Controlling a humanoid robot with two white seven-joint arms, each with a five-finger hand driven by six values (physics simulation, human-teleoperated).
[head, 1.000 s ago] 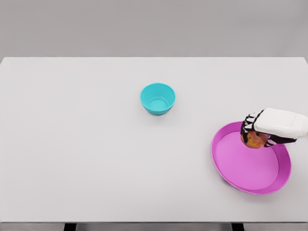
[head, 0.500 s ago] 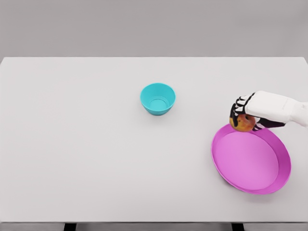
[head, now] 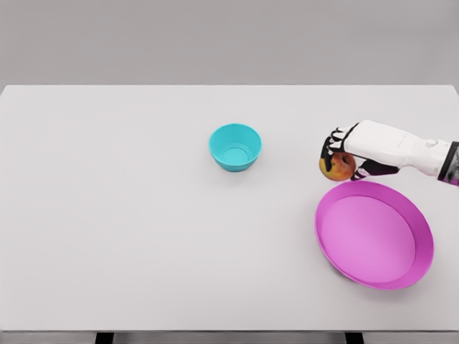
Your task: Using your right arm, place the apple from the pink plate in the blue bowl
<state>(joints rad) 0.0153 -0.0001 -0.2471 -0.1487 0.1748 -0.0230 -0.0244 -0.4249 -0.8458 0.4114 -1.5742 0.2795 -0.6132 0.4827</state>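
Our right hand has its fingers curled tight around the apple, carrying it above the white table. Taking the blue bowl as our marker: it sits upright on the table, the apple hangs well off to its right and clear of it, and the pink plate lies further right and nearer to us, just below the apple.

matt table, smooth plastic-looking plate, bowl
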